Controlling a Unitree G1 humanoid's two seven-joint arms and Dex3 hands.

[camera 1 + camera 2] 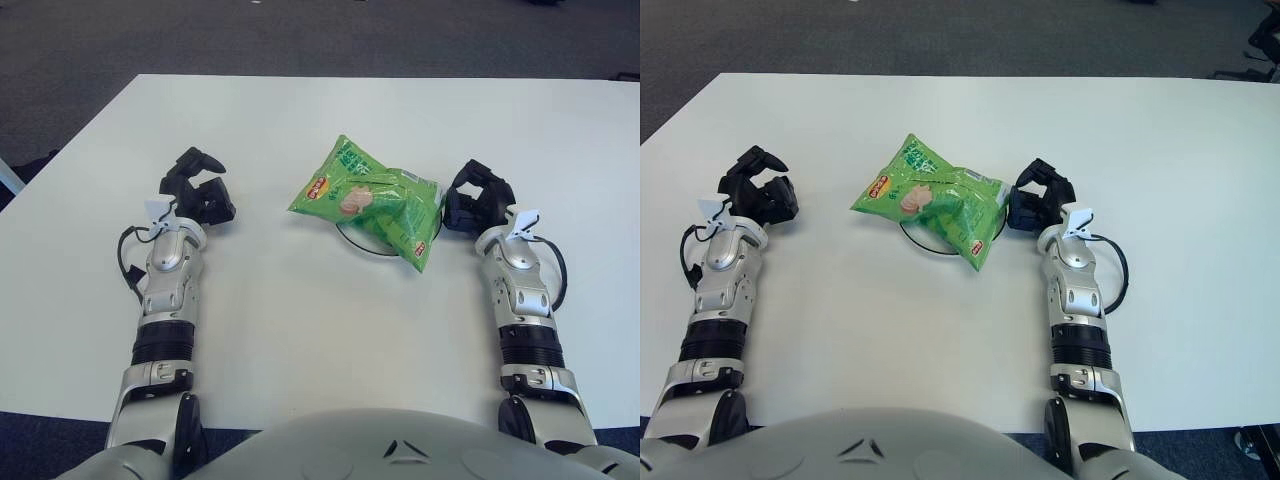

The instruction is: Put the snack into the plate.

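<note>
A green snack bag (370,200) lies flat across a small white plate (358,246); only the plate's dark front rim shows below the bag. My right hand (472,196) sits just right of the bag, its black fingers loosely curved and close to the bag's right edge, with nothing held between them. On the table well left of the bag is my left hand (196,186), fingers relaxed and apart, holding nothing.
The white table (300,330) stretches wide around the plate. Dark carpet lies beyond its far edge. A black cable loops beside each forearm, left cable (126,262) and right cable (556,270).
</note>
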